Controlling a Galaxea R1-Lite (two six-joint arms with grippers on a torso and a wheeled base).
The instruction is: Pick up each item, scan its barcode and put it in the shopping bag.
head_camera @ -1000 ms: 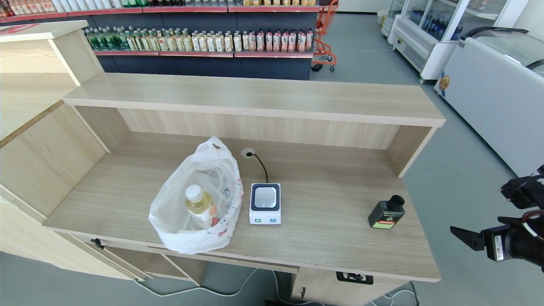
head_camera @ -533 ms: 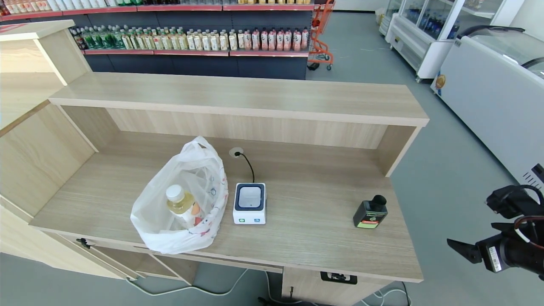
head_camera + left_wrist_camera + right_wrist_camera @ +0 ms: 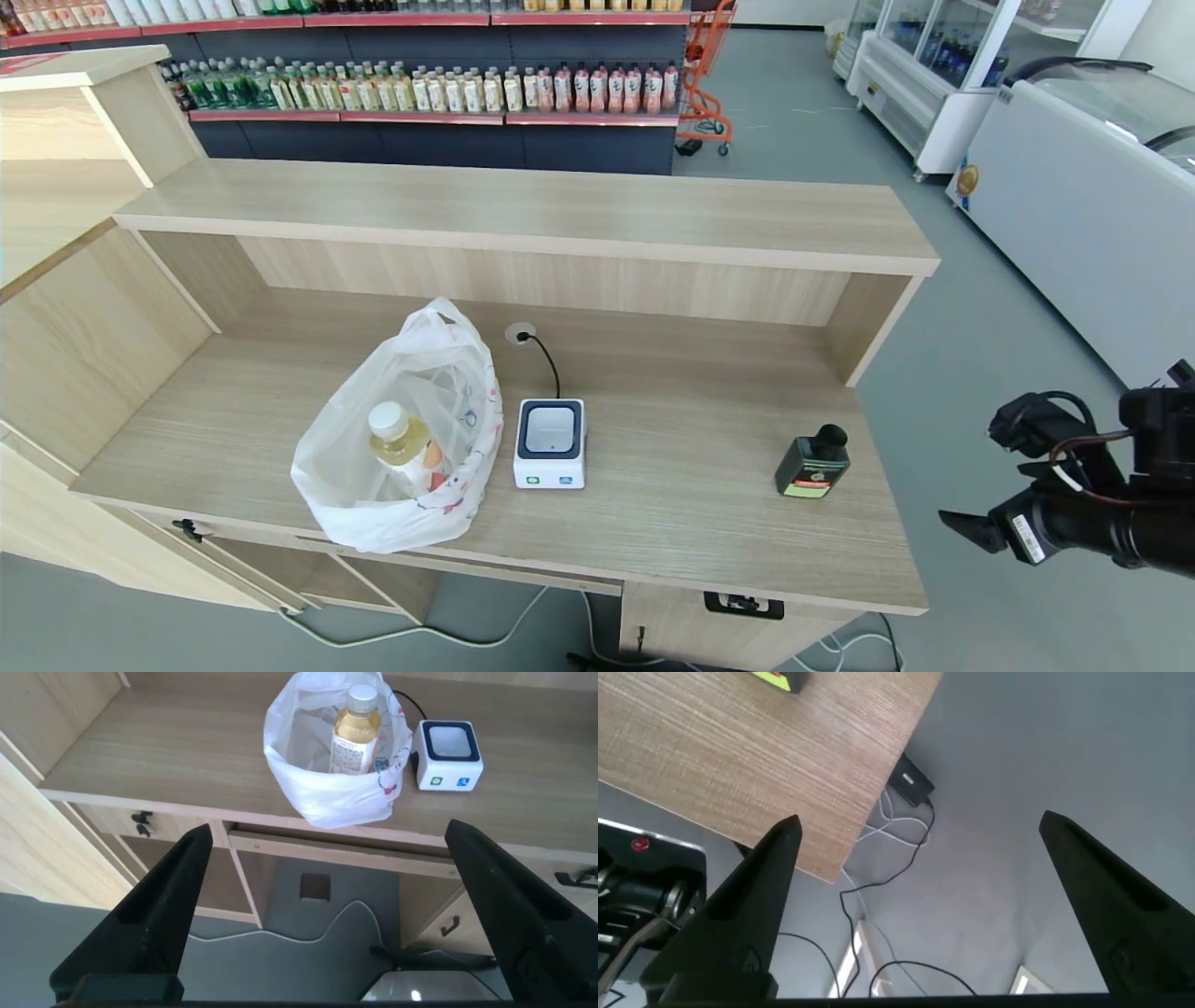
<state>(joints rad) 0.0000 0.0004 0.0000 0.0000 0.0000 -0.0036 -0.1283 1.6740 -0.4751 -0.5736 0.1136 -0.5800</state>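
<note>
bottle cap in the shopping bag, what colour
White cap; the head view shows it best.

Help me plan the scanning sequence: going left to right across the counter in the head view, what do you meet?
shopping bag → barcode scanner → dark bottle → right gripper
</note>
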